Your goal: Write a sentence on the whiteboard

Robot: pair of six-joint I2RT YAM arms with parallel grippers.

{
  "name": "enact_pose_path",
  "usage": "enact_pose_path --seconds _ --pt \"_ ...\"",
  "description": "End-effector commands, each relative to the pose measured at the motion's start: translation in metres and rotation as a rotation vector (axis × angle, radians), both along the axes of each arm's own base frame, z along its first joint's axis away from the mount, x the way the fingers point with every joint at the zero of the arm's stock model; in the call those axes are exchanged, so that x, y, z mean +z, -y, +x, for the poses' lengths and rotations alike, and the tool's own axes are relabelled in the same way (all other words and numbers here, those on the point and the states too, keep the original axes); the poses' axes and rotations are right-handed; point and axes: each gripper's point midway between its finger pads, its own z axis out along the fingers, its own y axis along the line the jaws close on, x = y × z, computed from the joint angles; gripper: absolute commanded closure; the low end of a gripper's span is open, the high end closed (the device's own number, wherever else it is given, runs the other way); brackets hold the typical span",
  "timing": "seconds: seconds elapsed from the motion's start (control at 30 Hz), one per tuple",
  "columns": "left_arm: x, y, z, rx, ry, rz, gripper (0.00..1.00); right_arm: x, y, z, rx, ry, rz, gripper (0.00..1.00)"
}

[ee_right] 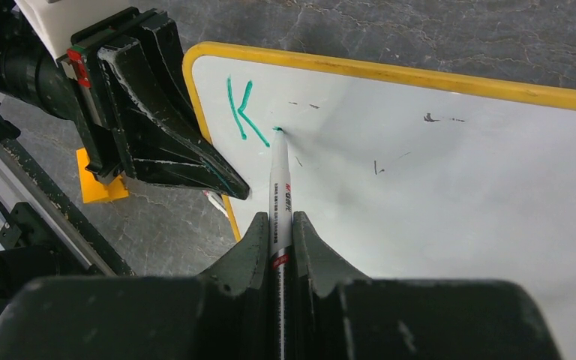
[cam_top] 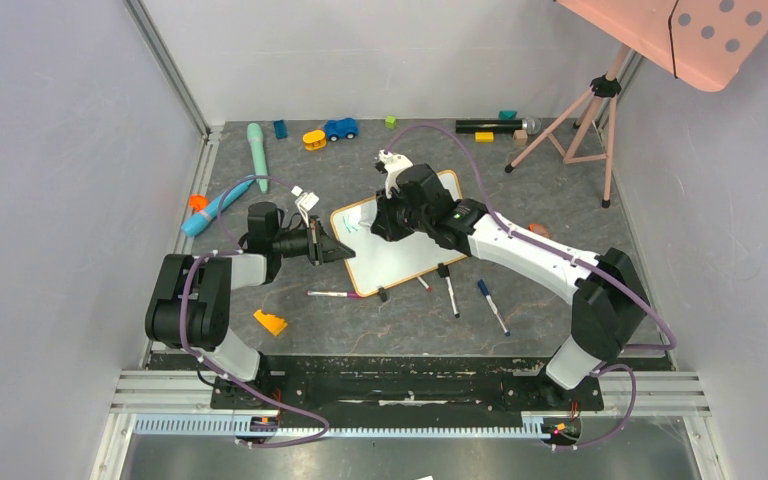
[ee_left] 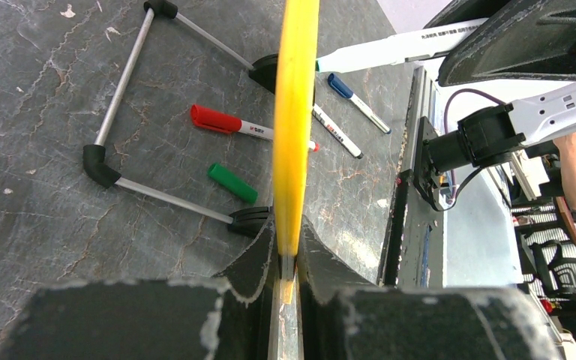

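Note:
The whiteboard (cam_top: 405, 262) with its orange-yellow frame lies tilted at the table's middle. My left gripper (cam_top: 343, 250) is shut on its left edge; in the left wrist view the frame (ee_left: 294, 112) runs edge-on out of the left gripper (ee_left: 289, 255). My right gripper (ee_right: 277, 225) is shut on a marker (ee_right: 279, 180), above the board's upper left (cam_top: 385, 225). The marker's green tip touches the whiteboard (ee_right: 435, 187) just right of a green "K" (ee_right: 241, 112). Of the sentence only this letter (cam_top: 351, 224) shows.
Loose markers (cam_top: 450, 297) (cam_top: 493, 306) (cam_top: 333, 294) lie by the board's near edge. A green cap (ee_left: 232, 183) and a red-capped marker (ee_left: 229, 124) lie under the board. An orange wedge (cam_top: 270, 322) sits front left. Toys (cam_top: 340, 128) and a tripod (cam_top: 585, 110) stand at the back.

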Motion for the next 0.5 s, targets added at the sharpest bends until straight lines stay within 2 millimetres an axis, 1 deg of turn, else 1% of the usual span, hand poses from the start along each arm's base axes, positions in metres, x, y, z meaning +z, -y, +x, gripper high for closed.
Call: enact_pose_path --seconds 0.0,0.23,0.47 --pt "0.002 0.004 -0.005 -0.032 -0.035 -0.014 0.98 0.015 0.001 0.012 -0.044 0.043 -0.007 1.0" --pt "0.002 0.004 -0.004 -0.031 -0.036 -0.012 0.98 0.014 0.013 0.018 -0.098 0.061 -0.047 1.0" --pt "0.002 0.004 -0.005 -0.034 -0.035 -0.013 0.98 0.015 0.008 0.02 -0.09 0.061 -0.038 1.0"
